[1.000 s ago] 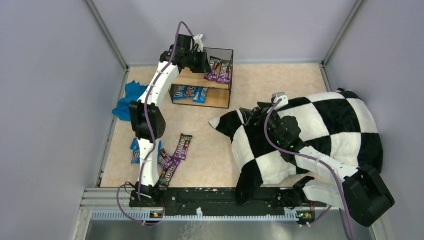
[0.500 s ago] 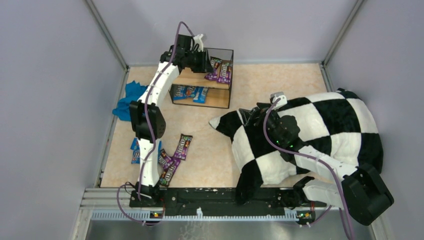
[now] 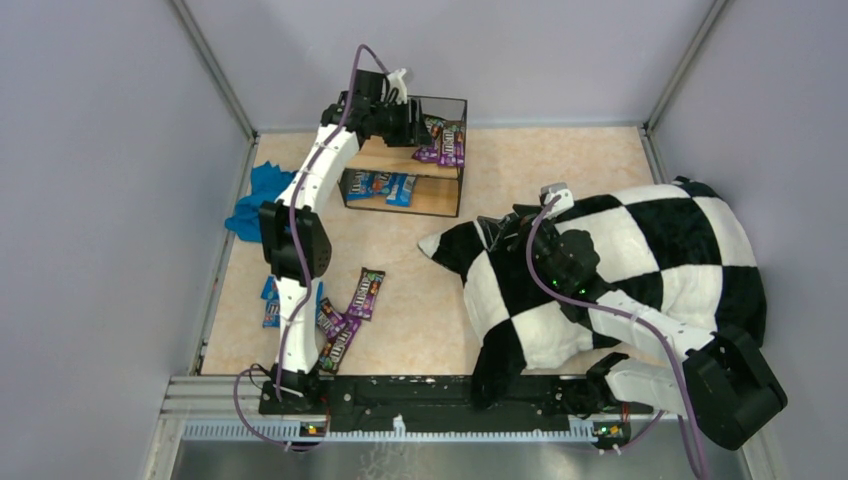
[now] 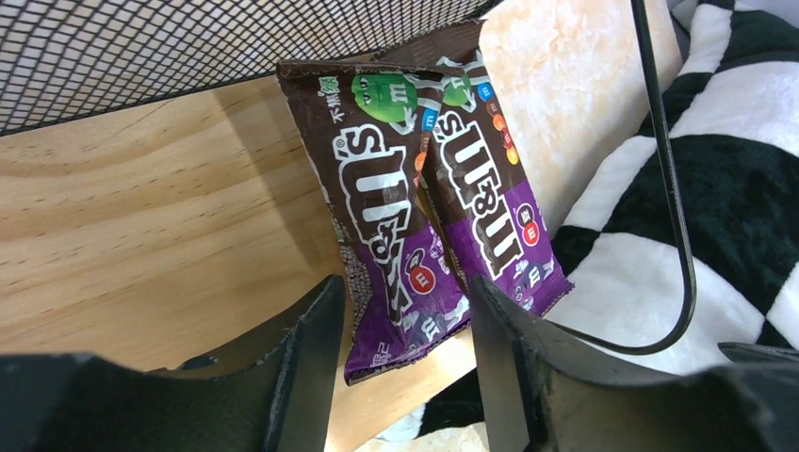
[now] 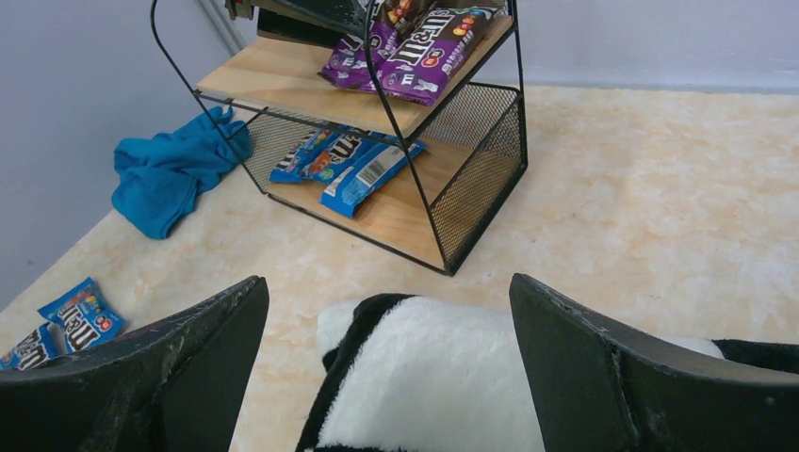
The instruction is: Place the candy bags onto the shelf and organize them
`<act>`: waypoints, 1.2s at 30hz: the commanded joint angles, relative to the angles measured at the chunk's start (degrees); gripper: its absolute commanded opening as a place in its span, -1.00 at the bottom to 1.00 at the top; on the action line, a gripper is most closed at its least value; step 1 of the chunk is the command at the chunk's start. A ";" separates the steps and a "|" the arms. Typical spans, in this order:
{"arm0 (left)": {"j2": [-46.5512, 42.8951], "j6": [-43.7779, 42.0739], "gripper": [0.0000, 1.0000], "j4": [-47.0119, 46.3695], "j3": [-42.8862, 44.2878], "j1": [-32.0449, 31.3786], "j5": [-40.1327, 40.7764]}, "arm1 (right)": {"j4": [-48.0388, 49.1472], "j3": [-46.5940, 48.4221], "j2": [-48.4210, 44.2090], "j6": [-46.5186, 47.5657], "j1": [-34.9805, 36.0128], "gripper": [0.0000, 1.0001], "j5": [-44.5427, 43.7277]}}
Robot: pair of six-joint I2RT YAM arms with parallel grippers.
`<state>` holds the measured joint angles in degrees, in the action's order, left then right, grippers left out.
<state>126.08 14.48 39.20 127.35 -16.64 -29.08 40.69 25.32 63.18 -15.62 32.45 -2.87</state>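
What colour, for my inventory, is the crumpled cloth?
The cloth is teal blue, clearest in the right wrist view.

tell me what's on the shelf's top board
Two overlapping purple candy bags, the nearer one's end inside the open left claw. Whatever lies under the claw is hidden.

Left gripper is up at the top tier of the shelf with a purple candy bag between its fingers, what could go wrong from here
1. The purple bags lie at the edge of the upper board, one poking past it. The left gripper straddles the nearer one, so pulling back could drag it off.
2. The loose bags lie tight against the left arm, some partly hidden by it, so they are probably awkward to grasp.
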 commanded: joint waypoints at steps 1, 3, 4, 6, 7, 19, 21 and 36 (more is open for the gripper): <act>-5.61 0.42 0.23 0.06 0.00 0.07 3.11 | 2.03 2.71 0.50 0.13 -0.49 0.97 0.93; -7.28 0.10 0.35 1.18 -0.46 0.03 4.97 | 1.94 2.89 0.61 0.11 -0.49 0.97 1.03; -8.49 -0.16 0.42 1.49 -1.34 0.03 5.94 | 1.94 2.91 0.68 0.07 -0.49 0.97 1.07; -11.90 -0.69 0.50 1.58 -4.32 0.05 7.45 | 1.88 2.97 0.82 -0.02 -0.53 0.97 1.24; -14.10 -0.95 0.53 1.35 -6.57 0.04 8.02 | 1.88 3.04 0.89 -0.09 -0.49 0.97 1.25; -51.37 2.00 0.93 -0.05 -55.63 -0.45 9.33 | 2.15 2.85 1.04 -0.59 -0.50 0.97 1.77; -55.30 2.72 0.96 2.25 -61.61 -0.89 10.80 | 2.28 2.77 0.99 -0.85 -0.52 0.97 2.01; -45.30 6.77 0.97 4.56 -72.64 -2.82 21.05 | 3.39 1.72 0.08 -1.63 -0.46 0.97 2.06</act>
<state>74.15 20.88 45.19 50.72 -19.16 -11.42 40.91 25.63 63.99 -16.78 32.45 -1.17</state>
